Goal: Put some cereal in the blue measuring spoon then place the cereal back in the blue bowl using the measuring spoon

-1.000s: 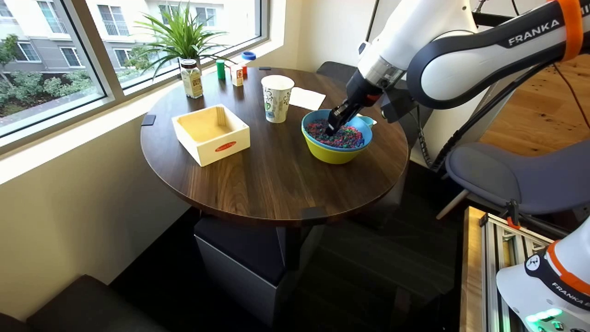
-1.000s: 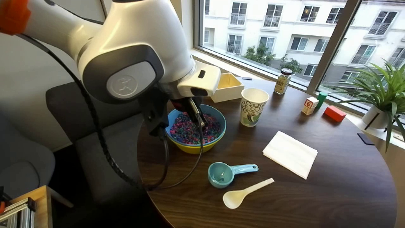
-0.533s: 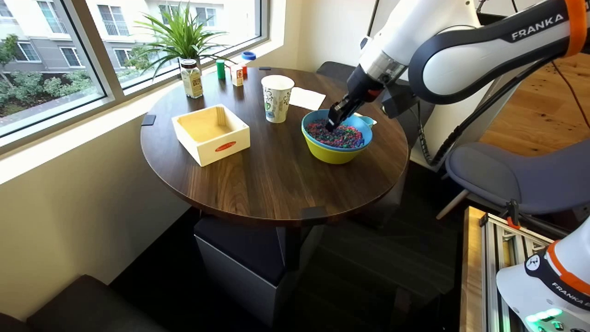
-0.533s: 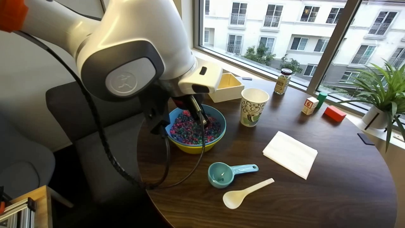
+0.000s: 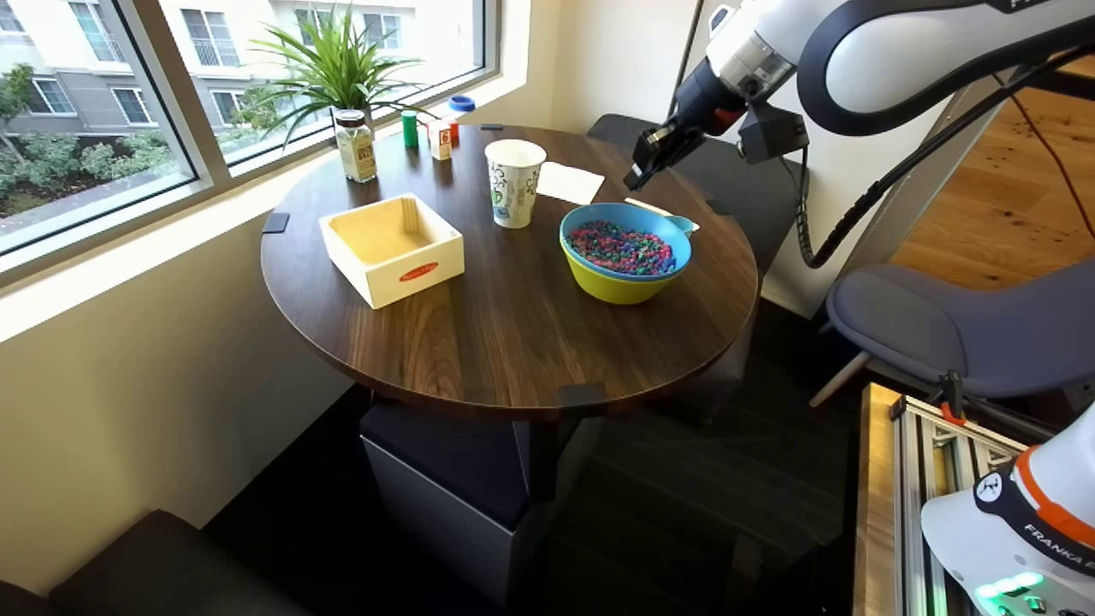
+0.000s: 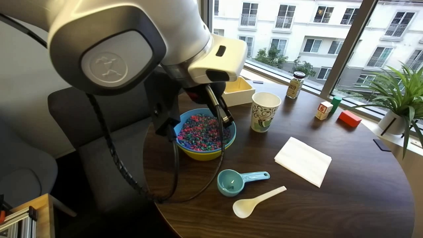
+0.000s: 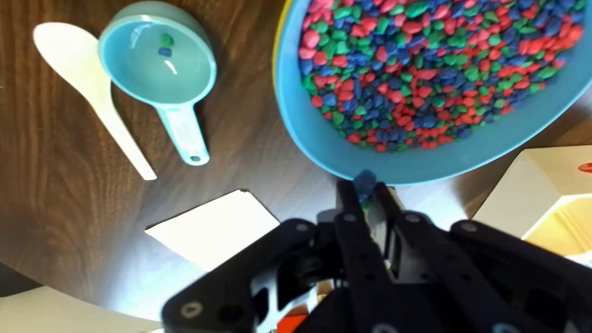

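Note:
The blue bowl (image 5: 618, 289) with its yellow-green outer wall holds the cereal (image 5: 620, 246), small red, green and blue pieces; the bowl also shows in an exterior view (image 6: 202, 156) and the wrist view (image 7: 319, 142). My gripper (image 5: 637, 178) is raised above the bowl's rim. In the wrist view my gripper (image 7: 364, 186) has its fingertips closed on a blue cereal piece (image 7: 364, 180). The blue measuring spoon (image 6: 230, 181) lies beside the bowl, handle pointing away from it; in the wrist view its cup (image 7: 157, 69) holds a green and a blue piece.
A white spoon (image 6: 246, 205) lies beside the measuring spoon. A paper cup (image 6: 264, 112), a folded napkin (image 6: 303, 161) and a wooden tray (image 5: 417, 265) stand around the bowl. A spice jar (image 5: 356, 145), small blocks and a plant (image 5: 338, 64) are near the window.
My gripper has risen out of the cereal and moved up to above the bowl's rim, with a blue piece between the fingertips. The bowl and spoon have not moved.

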`<state>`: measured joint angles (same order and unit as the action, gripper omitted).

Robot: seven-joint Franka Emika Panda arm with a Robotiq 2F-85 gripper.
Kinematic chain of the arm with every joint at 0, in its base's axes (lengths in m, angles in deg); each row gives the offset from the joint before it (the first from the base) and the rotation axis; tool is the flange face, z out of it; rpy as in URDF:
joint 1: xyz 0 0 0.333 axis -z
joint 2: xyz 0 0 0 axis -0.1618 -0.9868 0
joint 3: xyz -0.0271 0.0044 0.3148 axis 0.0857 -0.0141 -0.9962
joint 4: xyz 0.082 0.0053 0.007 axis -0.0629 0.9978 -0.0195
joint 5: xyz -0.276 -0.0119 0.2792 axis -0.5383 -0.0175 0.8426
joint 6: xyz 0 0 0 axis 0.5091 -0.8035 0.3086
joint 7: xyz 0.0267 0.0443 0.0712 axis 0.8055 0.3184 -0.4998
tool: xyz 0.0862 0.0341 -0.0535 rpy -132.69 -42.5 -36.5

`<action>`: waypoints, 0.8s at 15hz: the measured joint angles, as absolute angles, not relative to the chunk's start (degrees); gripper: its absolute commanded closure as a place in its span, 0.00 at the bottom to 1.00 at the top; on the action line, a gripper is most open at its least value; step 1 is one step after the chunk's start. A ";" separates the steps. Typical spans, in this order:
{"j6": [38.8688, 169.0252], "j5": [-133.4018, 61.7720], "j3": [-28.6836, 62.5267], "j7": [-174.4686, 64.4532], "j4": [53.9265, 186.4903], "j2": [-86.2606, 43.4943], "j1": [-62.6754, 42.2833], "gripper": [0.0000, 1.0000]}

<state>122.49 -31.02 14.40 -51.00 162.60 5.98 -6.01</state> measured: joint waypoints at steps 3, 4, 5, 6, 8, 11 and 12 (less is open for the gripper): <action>122.45 -31.42 15.54 -50.86 163.66 6.73 -3.87 0.97; 122.45 -31.58 15.92 -50.79 164.10 6.78 -3.10 0.97; 122.43 -31.63 16.30 -50.77 164.60 6.79 -2.43 0.97; 122.35 -31.64 16.63 -50.77 165.13 6.79 -1.82 0.97; 122.24 -31.64 17.16 -50.77 166.19 6.78 -1.00 0.97; 122.12 -31.63 17.60 -50.76 167.56 6.71 -0.57 0.97; 122.11 -31.63 17.71 -50.75 167.92 6.67 -0.56 0.97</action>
